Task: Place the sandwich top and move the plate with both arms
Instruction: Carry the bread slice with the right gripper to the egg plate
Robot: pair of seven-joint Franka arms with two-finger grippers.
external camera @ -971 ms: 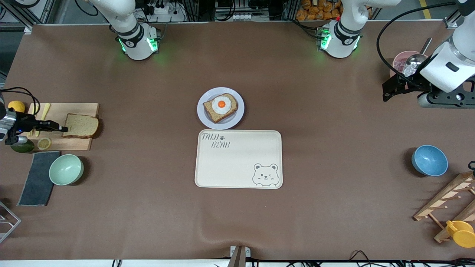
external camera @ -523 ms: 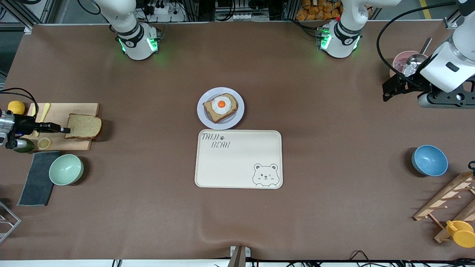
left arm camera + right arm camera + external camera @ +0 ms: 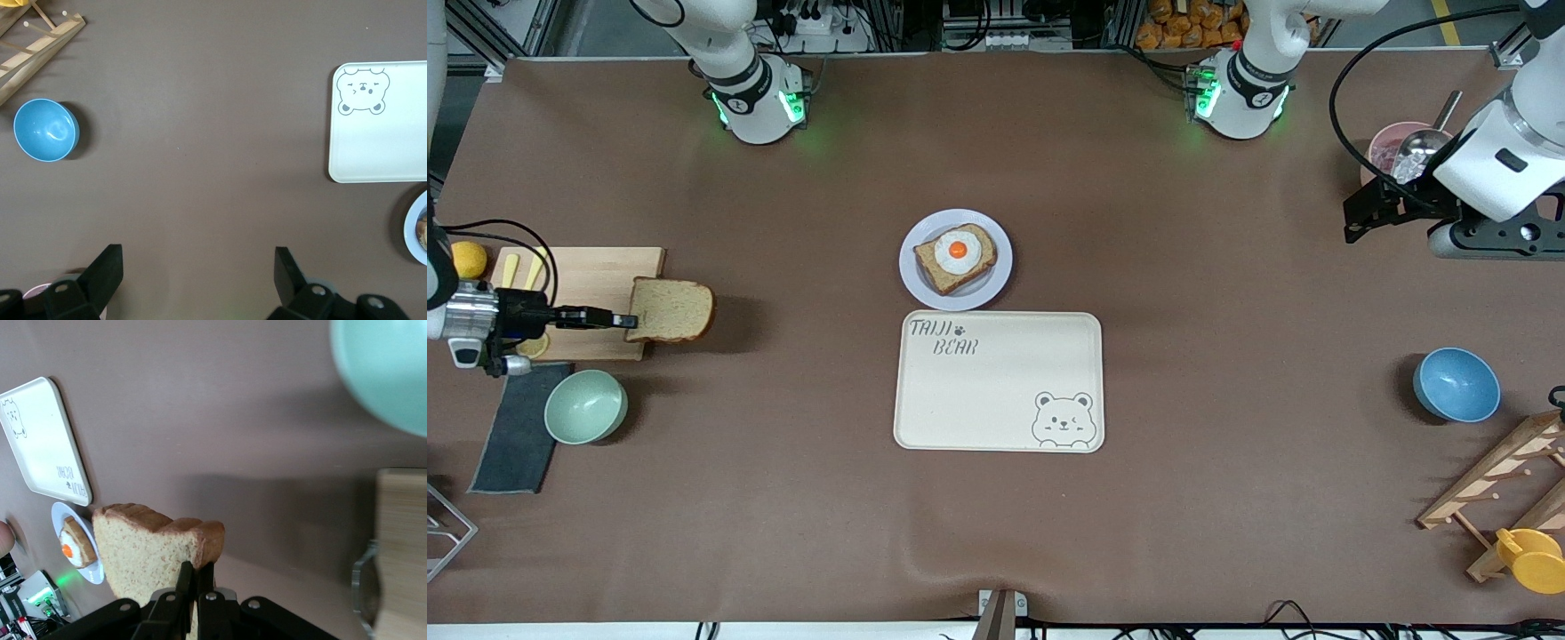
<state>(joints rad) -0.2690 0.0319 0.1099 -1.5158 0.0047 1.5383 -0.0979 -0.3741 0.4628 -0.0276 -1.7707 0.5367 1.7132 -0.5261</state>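
our right gripper (image 3: 618, 318) pinches the sandwich top (image 3: 671, 309) by its crust, plate (image 3: 996, 277) at three o'clock; left gripper (image 3: 199, 267) waits agape, empty.

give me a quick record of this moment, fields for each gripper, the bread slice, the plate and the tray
right gripper: shut on the sandwich top, over the cutting board's edge
left gripper: open, waiting beside the pink bowl
plate: mid-table, holds the egg-topped slice
tray: nearer the front camera than the plate
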